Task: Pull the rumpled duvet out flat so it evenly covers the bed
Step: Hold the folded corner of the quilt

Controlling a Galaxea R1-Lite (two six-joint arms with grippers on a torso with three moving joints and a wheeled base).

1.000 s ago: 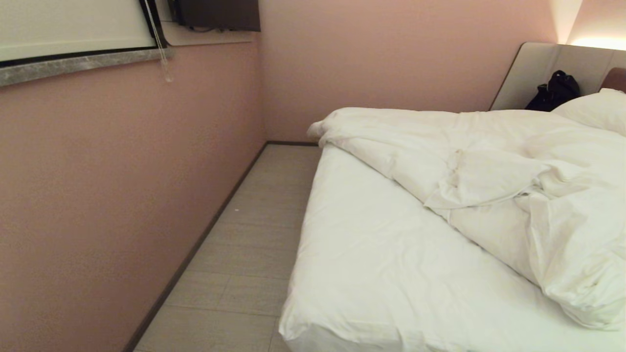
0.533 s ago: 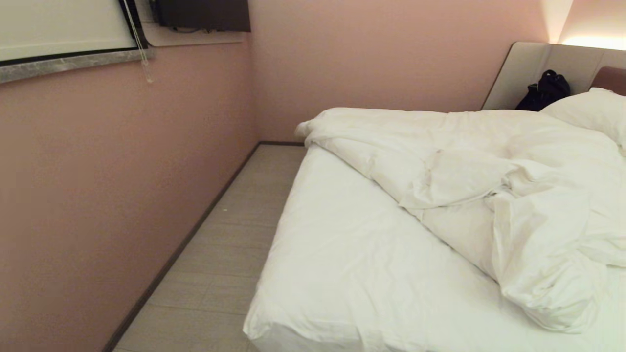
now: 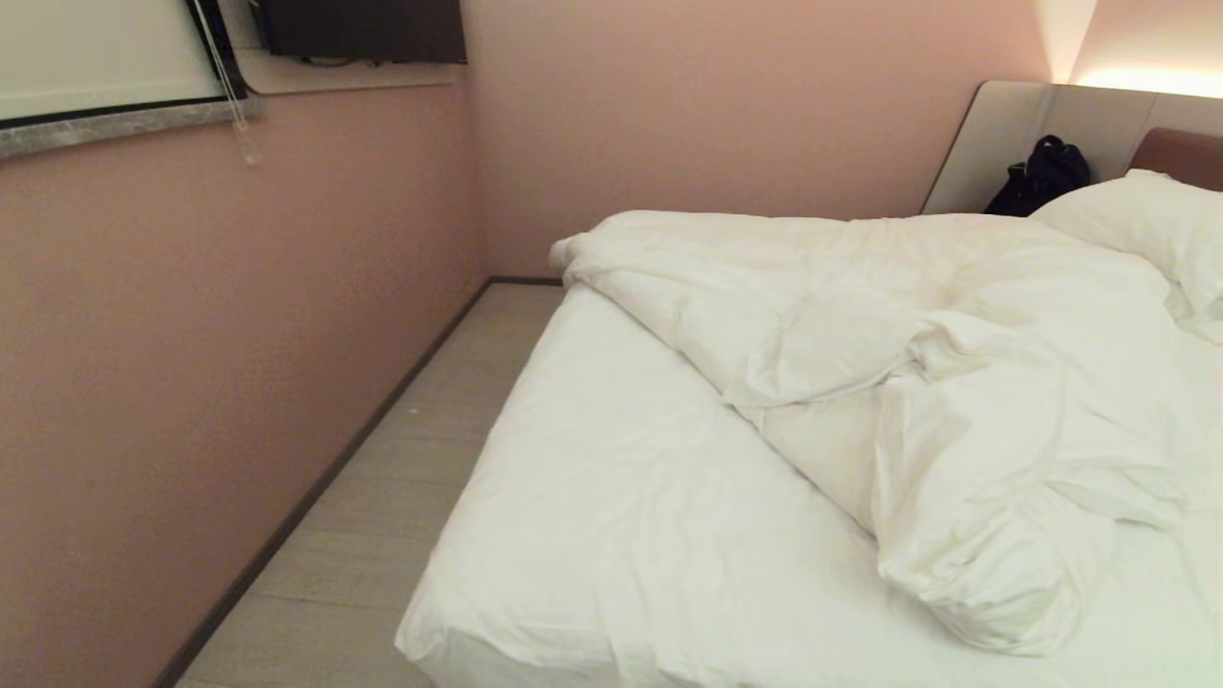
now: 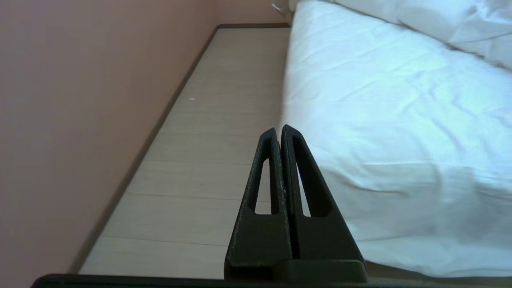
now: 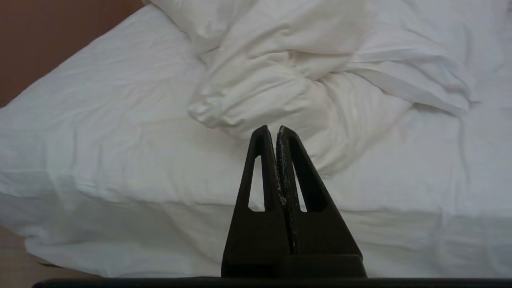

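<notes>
- Upper left of the head view: a white roller blind (image 3: 96,48) above a grey stone sill (image 3: 115,129), with a thin bead cord (image 3: 234,105) hanging down over the plain pink wall (image 3: 191,334).
- Just right of the blind, at the top edge, a dark box-shaped unit (image 3: 363,29) is mounted on the wall; what it is cannot be made out.
- Lower left to centre: a strip of pale wood-look plank floor (image 3: 382,478) runs between the wall and the bed.
- Centre to right: the large low bed with a taut white fitted sheet (image 3: 621,516); its near left corner sits at the bottom of the frame and much of the sheet lies bare.
- The thick, puffy white duvet (image 3: 908,382) is bunched in a rumpled heap across the centre and right of the frame, running diagonally from the far left edge of the mattress down to a rolled lump at lower right.
- Upper right: a beige surround panel (image 3: 994,134), a black bag (image 3: 1037,177) leaning against it, a plump white pillow (image 3: 1147,225) and a sliver of brown padded headboard (image 3: 1180,148).
- Left wrist view: the black left gripper (image 4: 279,130) hangs over the floor just beside the mattress edge, fingers pressed together, holding nothing.
- Right wrist view: the black right gripper (image 5: 272,130) points at the duvet's rolled end, clear of it, fingers also together and empty.
</notes>
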